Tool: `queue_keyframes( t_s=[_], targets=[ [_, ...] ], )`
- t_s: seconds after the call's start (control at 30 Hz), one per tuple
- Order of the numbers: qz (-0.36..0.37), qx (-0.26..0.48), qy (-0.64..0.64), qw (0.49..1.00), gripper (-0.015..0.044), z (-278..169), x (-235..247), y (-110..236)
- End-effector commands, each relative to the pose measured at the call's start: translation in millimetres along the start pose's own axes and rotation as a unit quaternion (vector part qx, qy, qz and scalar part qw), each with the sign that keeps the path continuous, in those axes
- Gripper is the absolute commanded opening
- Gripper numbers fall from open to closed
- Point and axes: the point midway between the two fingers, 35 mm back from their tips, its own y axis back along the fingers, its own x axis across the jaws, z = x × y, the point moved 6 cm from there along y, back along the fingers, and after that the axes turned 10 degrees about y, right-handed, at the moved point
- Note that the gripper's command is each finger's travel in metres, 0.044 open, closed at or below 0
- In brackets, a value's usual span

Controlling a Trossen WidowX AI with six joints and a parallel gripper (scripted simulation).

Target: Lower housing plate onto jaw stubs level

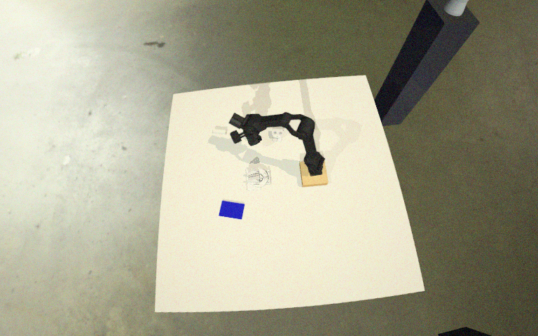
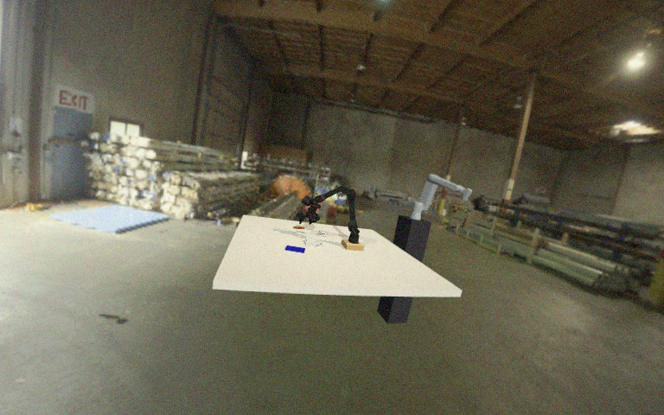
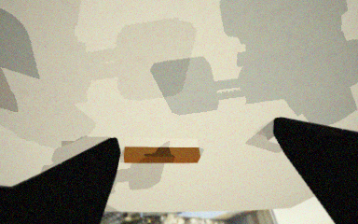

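My gripper (image 1: 234, 128) (image 2: 305, 221) (image 3: 196, 135) is open and empty, above the far left part of the table. A pale, see-through assembly with dark outlines (image 1: 258, 176) (image 2: 312, 240) sits on the table, nearer the front than the gripper. Its jaws, pins and stubs are too small to tell apart. A small white piece with two dark spots (image 1: 277, 133) (image 2: 322, 233) lies behind it, under the forearm. I cannot tell which piece is the housing plate, nor whether it sits level.
An orange bar (image 2: 298, 226) (image 3: 162, 155) lies on the table (image 1: 305, 249) (image 2: 335, 272) below the gripper. A small white block (image 1: 219, 130) lies left of the gripper. A blue rectangle (image 1: 231, 209) (image 2: 295, 249) lies nearer the front. A dark pillar (image 1: 422, 71) stands beyond the table's right edge.
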Motion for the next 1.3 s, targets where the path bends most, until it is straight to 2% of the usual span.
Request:
queue_keyframes(
  t_s=[0.0, 0.47, 1.0, 1.13, 1.27],
  targets=[
    [0.006, -0.025, -0.032, 0.999, 0.044, -3, 19, 2],
    [0.034, -0.131, -0.156, 0.979, 0.044, 2, 93, 13],
    [0.051, -0.233, -0.297, 0.925, 0.044, 21, 158, 39],
    [0.051, -0.233, -0.297, 0.925, 0.044, 21, 157, 38],
    [0.051, -0.233, -0.297, 0.925, 0.044, 36, 156, 9]
  ],
)
